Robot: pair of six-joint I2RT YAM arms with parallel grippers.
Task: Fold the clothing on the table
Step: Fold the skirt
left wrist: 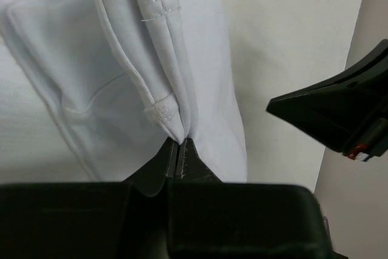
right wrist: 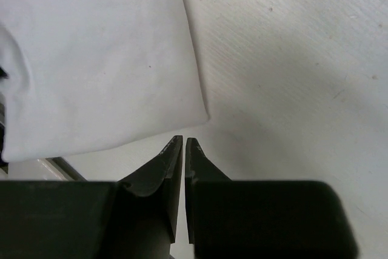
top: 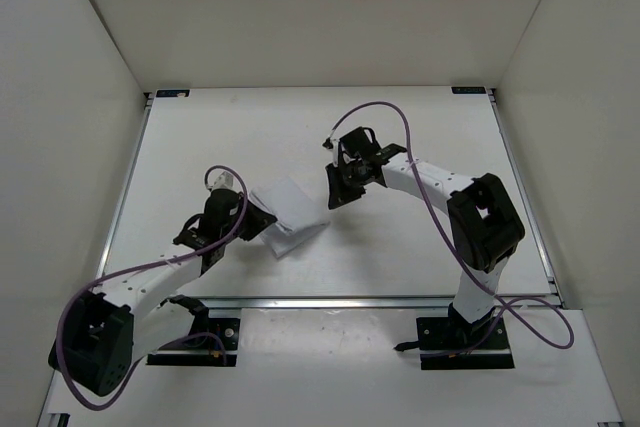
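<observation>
The clothing (top: 288, 212) lies left of centre on the surface (top: 400, 257), already folded into a small layered packet, so the task looks nearly done; perhaps one last fold or a release remains. The left fingers (left wrist: 179, 157) pinch its hemmed edge. The right fingers (right wrist: 183, 148) are pressed together, empty, just beside its corner. One piece of clothing, two arms.

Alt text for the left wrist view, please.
The left gripper is shut on a stitched edge of the folded white clothing, with the white table beyond. The right gripper's black fingers show at the right edge.
</observation>
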